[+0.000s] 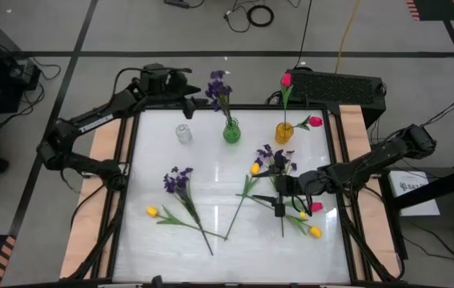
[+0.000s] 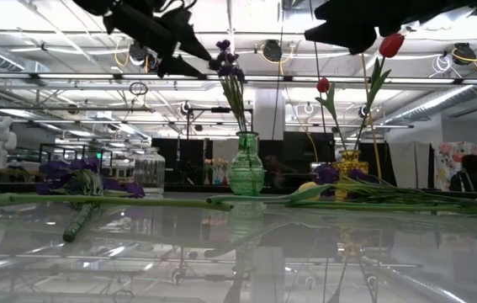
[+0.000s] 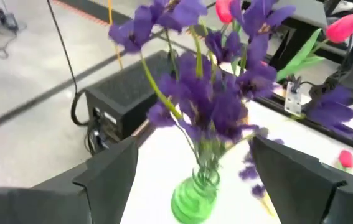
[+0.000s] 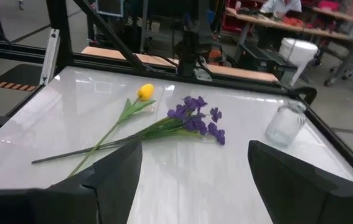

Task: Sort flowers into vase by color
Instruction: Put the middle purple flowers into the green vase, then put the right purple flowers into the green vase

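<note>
A purple bunch (image 1: 218,86) stands by its stem in the green vase (image 1: 231,132). My left gripper (image 1: 190,105) hangs open just to the vase's left, its fingers either side of the blossoms (image 3: 213,99) in the left wrist view without touching them. Two pink-red tulips (image 1: 286,80) stand in the amber vase (image 1: 284,132). My right gripper (image 1: 279,189) hovers open above loose flowers lying at the table's right: a purple bunch (image 1: 275,158), yellow tulips (image 1: 255,169) and a pink-red tulip (image 1: 316,206). Another purple bunch (image 4: 195,115) and yellow tulip (image 4: 145,92) lie at the left.
An empty clear glass vase (image 1: 182,134) stands left of the green one, near the table's far edge. Long green stems (image 1: 198,224) cross the table's middle and near part. A black box (image 1: 339,84) sits behind the far edge. Wooden rails border the left and right sides.
</note>
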`<action>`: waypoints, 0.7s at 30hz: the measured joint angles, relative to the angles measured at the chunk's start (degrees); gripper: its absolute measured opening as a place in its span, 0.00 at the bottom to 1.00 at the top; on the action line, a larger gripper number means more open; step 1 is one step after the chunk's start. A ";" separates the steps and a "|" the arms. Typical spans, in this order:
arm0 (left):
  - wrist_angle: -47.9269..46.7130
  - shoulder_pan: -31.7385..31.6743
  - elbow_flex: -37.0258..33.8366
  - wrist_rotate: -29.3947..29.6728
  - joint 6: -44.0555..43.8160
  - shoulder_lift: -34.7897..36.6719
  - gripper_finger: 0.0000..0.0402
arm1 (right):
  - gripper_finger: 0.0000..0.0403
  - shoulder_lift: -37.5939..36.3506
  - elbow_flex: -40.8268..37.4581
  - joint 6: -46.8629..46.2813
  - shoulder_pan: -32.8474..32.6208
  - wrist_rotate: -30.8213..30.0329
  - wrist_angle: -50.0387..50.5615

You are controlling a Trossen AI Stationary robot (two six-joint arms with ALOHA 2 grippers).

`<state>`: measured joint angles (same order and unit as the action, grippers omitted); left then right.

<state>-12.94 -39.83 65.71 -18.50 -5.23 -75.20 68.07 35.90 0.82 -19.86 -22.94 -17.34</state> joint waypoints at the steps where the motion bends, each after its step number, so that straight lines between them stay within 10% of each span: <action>1: -1.56 0.24 0.00 -0.70 -0.57 1.15 0.80 | 0.71 0.00 0.00 -1.14 -0.01 -0.75 0.57; 11: -8.86 19.07 0.02 6.71 -3.36 11.70 0.71 | 0.71 -0.02 0.04 -30.62 -0.21 -5.33 24.32; 21: -0.98 47.56 -3.63 33.40 -3.32 6.11 0.64 | 0.71 -0.04 0.04 -62.81 -2.31 -6.18 49.38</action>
<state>-13.93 7.73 62.08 14.90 -8.56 -69.10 68.03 35.94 -61.99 -22.17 -29.12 32.04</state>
